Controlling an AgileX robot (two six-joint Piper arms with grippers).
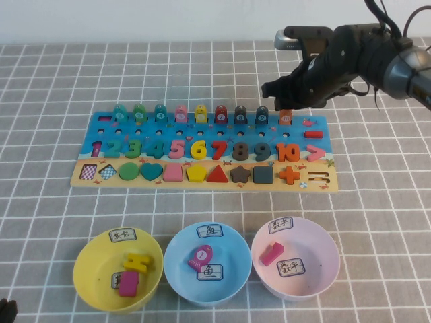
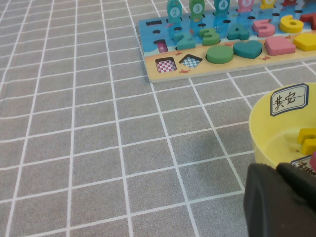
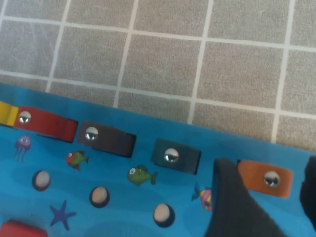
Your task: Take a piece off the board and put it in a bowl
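The number board (image 1: 202, 186) lies across the middle of the table with a back row of fish pegs, a row of numbers and a row of shapes. My right gripper (image 1: 286, 102) hangs open over the board's far right end. Its fingers (image 3: 232, 202) stand on either side of the orange fish piece (image 3: 264, 177), the last peg in the back row (image 1: 285, 118), with a gap on each side. My left gripper (image 1: 5, 311) is parked at the near left corner, shut and empty (image 2: 281, 202), beside the yellow bowl (image 2: 261, 133).
Three labelled bowls stand in front of the board: yellow (image 1: 84, 259) with a yellow and a magenta piece, blue (image 1: 174, 259) with a pink fish piece, pink (image 1: 323, 250) with a pink piece. Grey tiled cloth lies all around.
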